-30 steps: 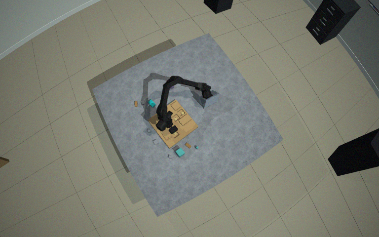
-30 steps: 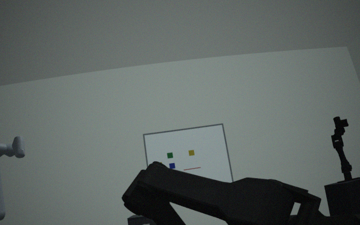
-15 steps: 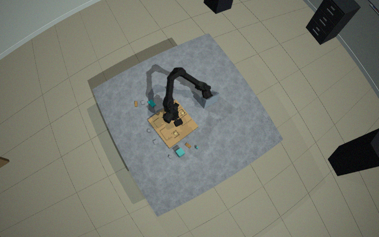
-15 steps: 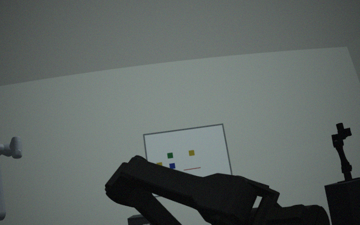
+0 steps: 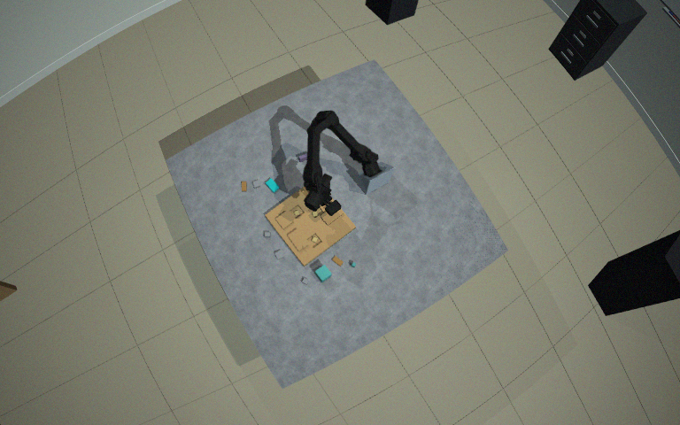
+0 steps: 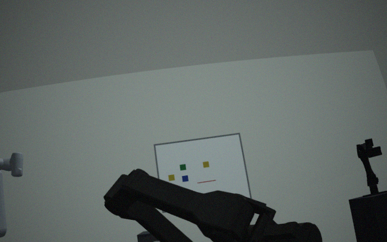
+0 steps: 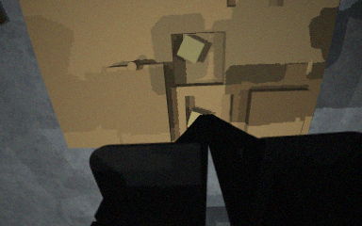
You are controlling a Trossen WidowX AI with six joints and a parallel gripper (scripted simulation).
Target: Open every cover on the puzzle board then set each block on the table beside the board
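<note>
The tan puzzle board [image 5: 305,253] [image 7: 94,38] lies on the grey mat. My gripper [image 5: 320,212] [image 7: 205,121] is shut and empty, its tips low over the board's far side. In the wrist view, a pale block [image 7: 190,48] lies tilted in an uncovered square well. A second pale block [image 7: 193,117] peeks out of a well just ahead of my fingertips, partly hidden by them. A round pin [image 7: 132,66] stands on the board to the left of the wells. In the top view, pale blocks [image 5: 297,212] [image 5: 314,239] show in two wells. The exterior view shows my arm [image 6: 199,208], a whiteboard and two other arms.
Loose pieces lie on the mat around the board: teal blocks [image 5: 272,185] [image 5: 323,273], orange pieces [image 5: 243,186] [image 5: 336,260] and small grey cubes [image 5: 266,233] [image 5: 278,253] [image 5: 304,280]. The arm's base [image 5: 378,177] stands behind the board on the right.
</note>
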